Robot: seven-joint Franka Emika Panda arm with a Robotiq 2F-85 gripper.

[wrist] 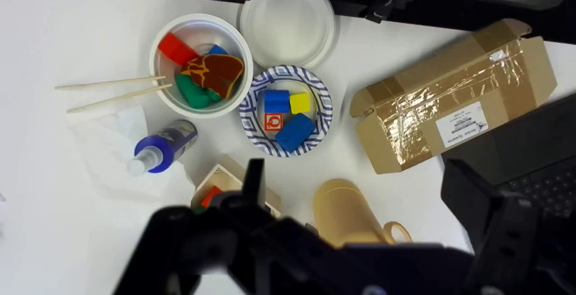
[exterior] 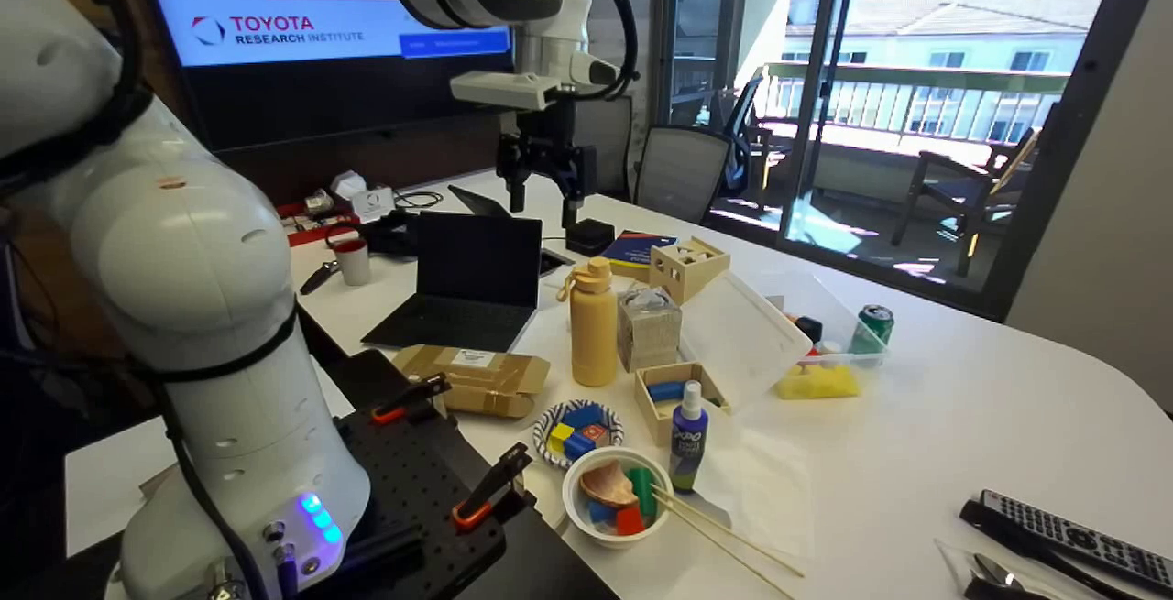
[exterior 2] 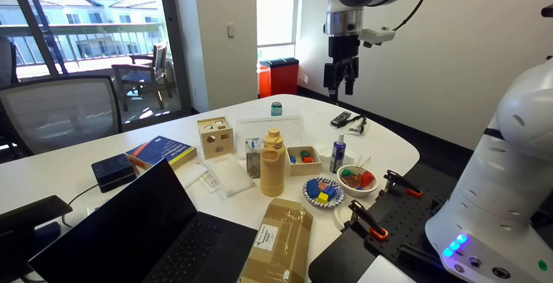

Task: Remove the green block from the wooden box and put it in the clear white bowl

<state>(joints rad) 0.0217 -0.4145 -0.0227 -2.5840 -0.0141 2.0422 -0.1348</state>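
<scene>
The open pale wooden box (exterior 2: 305, 170) holds a green block (exterior 2: 305, 154), a red block and a blue block. In the wrist view my gripper's finger covers part of the wooden box (wrist: 234, 165); only some red and a sliver of green show there. The white bowl (exterior 2: 357, 191) stands nearby, holding red, green, blue and brown pieces. It also shows in the wrist view (wrist: 202, 34) and in an exterior view (exterior: 616, 540), with chopsticks on its rim. My gripper (exterior: 543, 206) is open and empty, high above the table. In the wrist view its fingers (wrist: 355, 173) are wide apart.
A tall yellow bottle (exterior: 594, 334) and a purple spray bottle (exterior: 689, 449) stand close beside the wooden box. A patterned bowl (wrist: 252, 135) with blue and yellow blocks is beside the white bowl. A shape-sorter box (exterior 2: 218, 144), cardboard box (exterior 2: 276, 248) and laptop (exterior: 476, 279) are around.
</scene>
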